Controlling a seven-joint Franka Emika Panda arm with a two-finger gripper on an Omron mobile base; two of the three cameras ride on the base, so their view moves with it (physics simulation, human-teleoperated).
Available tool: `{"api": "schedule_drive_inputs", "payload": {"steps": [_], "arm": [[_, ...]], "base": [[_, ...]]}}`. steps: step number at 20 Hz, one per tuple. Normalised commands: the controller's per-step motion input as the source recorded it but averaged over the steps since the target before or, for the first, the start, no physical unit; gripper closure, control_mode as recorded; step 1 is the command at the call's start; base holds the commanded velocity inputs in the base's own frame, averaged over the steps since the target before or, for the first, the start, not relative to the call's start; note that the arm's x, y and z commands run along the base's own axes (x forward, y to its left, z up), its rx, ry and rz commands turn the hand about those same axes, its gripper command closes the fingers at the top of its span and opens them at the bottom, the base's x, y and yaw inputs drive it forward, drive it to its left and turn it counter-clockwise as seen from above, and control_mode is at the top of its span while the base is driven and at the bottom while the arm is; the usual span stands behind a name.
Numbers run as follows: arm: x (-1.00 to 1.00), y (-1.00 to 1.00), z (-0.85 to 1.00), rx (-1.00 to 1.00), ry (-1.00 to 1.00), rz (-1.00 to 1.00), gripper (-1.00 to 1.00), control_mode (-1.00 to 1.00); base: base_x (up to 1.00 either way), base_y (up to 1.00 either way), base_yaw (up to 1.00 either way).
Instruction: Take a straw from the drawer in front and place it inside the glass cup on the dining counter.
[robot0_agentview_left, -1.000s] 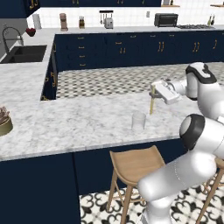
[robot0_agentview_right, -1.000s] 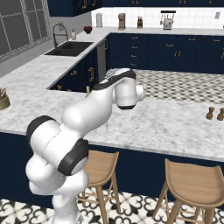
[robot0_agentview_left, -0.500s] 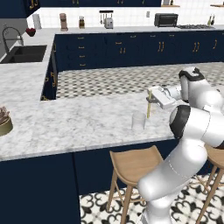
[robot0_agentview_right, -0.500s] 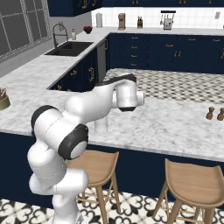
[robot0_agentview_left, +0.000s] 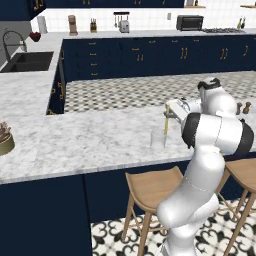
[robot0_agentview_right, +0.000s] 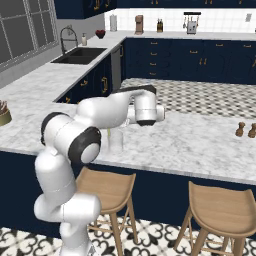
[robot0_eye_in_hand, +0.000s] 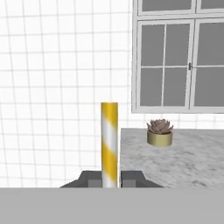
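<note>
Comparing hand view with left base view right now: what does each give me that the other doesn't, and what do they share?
Hand view: the straw is yellow-and-white striped and clamped between the gripper fingertips, with a window behind.

Left base view: the glass cup on the dining counter, with the straw hanging just above and beside it, not yet inside, and a stool below.

Both: the held straw, the marbled counter, the potted plant.

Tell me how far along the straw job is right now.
Done: the straw is out of the drawer and clamped in the gripper, which is shut on it. In hand: the arm holds it upright over the dining counter, just behind and to the right of the glass cup in the left base view. Left: line it up over the cup, lower it in and let go.
</note>
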Motion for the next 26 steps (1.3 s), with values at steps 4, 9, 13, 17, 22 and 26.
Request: {"api": "schedule_drive_inputs", "payload": {"steps": [4, 9, 13, 17, 22, 26], "arm": [[0.32, 0.0, -0.2, 0.0, 0.0, 0.0, 1.0, -1.0], [0.26, 0.0, -0.2, 0.0, 0.0, 0.0, 1.0, -1.0], [0.31, 0.0, -0.22, 0.0, 0.0, 0.0, 1.0, -1.0], [0.33, 0.0, -0.19, 0.0, 0.0, 0.0, 1.0, -1.0], [0.25, 0.0, -0.29, 0.0, 0.0, 0.0, 1.0, -1.0], [0.23, 0.0, -0.32, 0.0, 0.0, 0.0, 1.0, -1.0]], "base": [[0.0, 0.0, 0.0], [0.0, 0.0, 0.0], [0.0, 0.0, 0.0], [0.0, 0.0, 0.0], [0.0, 0.0, 0.0], [0.0, 0.0, 0.0]]}}
